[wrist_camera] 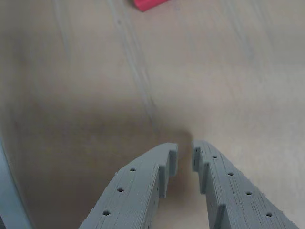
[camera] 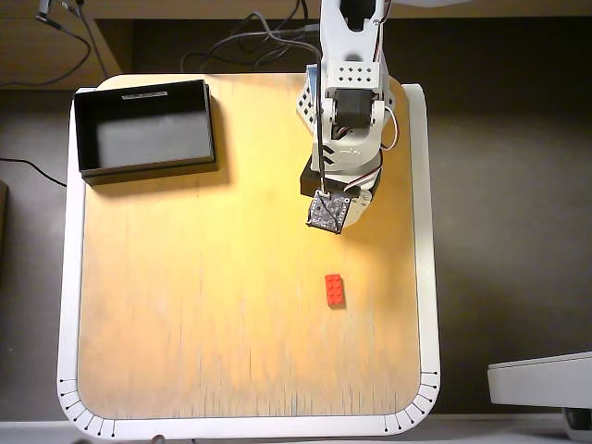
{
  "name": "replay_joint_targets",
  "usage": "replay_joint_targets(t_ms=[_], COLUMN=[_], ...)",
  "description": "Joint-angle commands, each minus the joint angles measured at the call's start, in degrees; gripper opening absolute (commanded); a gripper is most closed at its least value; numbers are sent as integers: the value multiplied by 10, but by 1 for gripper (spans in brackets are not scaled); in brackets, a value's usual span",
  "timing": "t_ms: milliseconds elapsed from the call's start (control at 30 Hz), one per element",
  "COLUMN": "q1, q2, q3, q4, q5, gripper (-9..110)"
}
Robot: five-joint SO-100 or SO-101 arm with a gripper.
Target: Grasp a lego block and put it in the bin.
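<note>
The red lego block lies flat on the wooden table, right of centre in the overhead view, a short way in front of the arm's wrist. In the wrist view only a corner of the lego block shows, at the top edge, well ahead of the fingertips. My gripper hangs above bare wood, its grey jaws nearly together with a narrow slit and nothing between them. The black bin sits at the table's far left corner, open-topped and with nothing inside.
The white arm reaches in from the table's far edge. The table has a raised white border. Cables lie behind the table. A grey object shows off the table at lower right.
</note>
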Motion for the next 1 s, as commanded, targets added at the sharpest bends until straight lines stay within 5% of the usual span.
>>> replay_joint_targets(t_ms=[0, 967], q1=[-28, -29], q2=[54, 54], q3=[99, 99], q4=[3, 3], q5=[89, 109], gripper=[0, 0])
